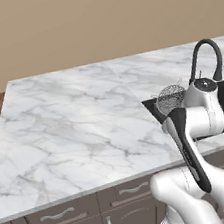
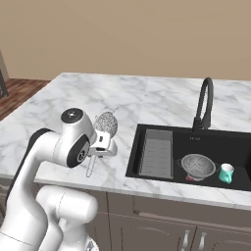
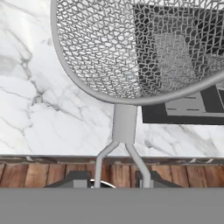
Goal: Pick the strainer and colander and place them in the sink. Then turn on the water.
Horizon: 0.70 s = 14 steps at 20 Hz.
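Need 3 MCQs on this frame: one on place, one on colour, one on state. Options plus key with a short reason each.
1. Where is the colander?
A. on the counter
B. in the sink
C. in the gripper

2. What colour is the cup beside the colander?
A. teal
B. red
C. white

3. What is the state of the strainer?
A. lying in the sink
B. flat on the counter
C. held off the marble counter by the gripper

Key: B, it sits on the black basin floor near the faucet. A, it is teal in the right base view. C, the fingers clamp its wire handle and the mesh basket is raised beside the sink.
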### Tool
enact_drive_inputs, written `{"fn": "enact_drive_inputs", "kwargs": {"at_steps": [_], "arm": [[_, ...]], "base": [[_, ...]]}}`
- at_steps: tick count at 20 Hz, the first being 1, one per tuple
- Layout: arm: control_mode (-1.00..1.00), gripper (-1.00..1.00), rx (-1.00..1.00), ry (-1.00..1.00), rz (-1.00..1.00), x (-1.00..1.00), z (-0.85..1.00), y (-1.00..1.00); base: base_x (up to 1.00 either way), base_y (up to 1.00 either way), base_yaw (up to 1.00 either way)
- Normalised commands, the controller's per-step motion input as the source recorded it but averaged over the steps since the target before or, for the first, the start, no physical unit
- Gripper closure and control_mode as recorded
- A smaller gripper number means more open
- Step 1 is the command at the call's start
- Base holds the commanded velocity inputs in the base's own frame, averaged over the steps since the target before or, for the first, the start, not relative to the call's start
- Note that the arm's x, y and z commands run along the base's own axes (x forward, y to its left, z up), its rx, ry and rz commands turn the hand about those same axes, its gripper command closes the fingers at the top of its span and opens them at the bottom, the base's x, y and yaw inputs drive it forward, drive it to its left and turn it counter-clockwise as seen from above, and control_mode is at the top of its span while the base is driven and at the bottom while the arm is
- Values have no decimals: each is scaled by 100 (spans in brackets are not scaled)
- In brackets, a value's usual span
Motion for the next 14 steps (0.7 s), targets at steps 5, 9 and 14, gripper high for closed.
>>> {"fn": "enact_drive_inputs", "kwargs": {"at_steps": [5, 9, 14], "arm": [[100, 100, 0, 0, 0, 0, 0, 0], [100, 100, 0, 0, 0, 0, 0, 0], [100, 100, 0, 0, 0, 0, 0, 0]], "base": [[-31, -25, 0], [-52, -73, 0], [-41, -90, 0]]}}
